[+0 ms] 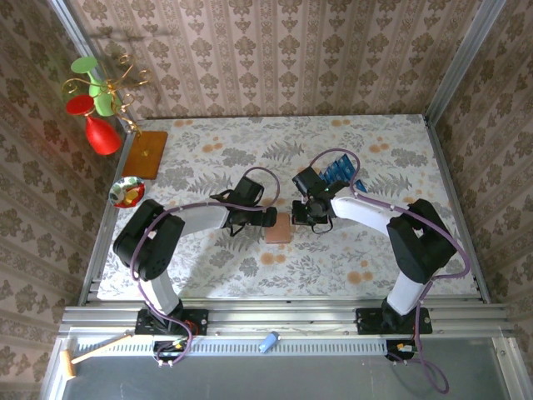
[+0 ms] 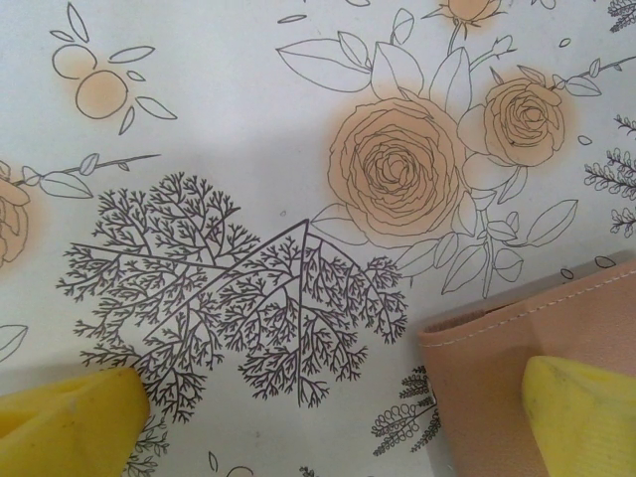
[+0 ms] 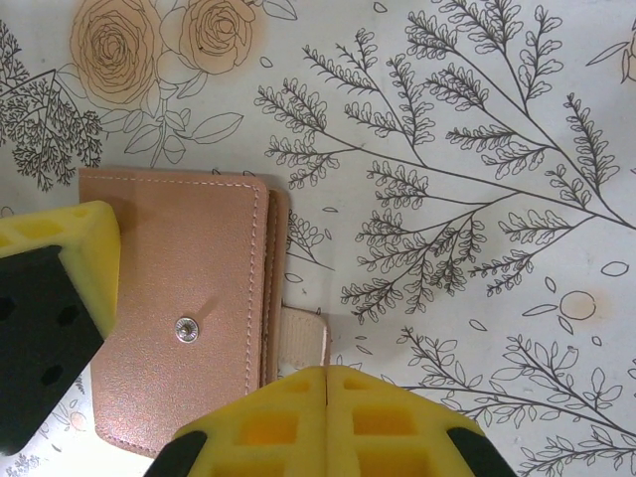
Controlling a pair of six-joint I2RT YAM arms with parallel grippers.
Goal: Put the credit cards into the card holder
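Right tool (image 3: pixel 328 386): clenched, fingers pressed flat together directly over the strap (image 3: pixel 303 338) that sticks out from the card holder (image 3: pixel 189 288). We cannot tell whether the strap is pinched between them.

Left tool (image 2: pixel 328 417): released and spread wide, one finger (image 2: pixel 581 417) over a corner of the holder, the other above bare desk (image 2: pixel 199 119).

The card holder lies folded shut at mid-desk, between the two tools. The credit cards (image 1: pixel 337 169) sit in a blue heap behind the right arm, apart from the holder.

We judge the step in hand to be opening the holder; neither tool carries a card. The next move calls for raising the strap or flap while the left tool pins the body down.
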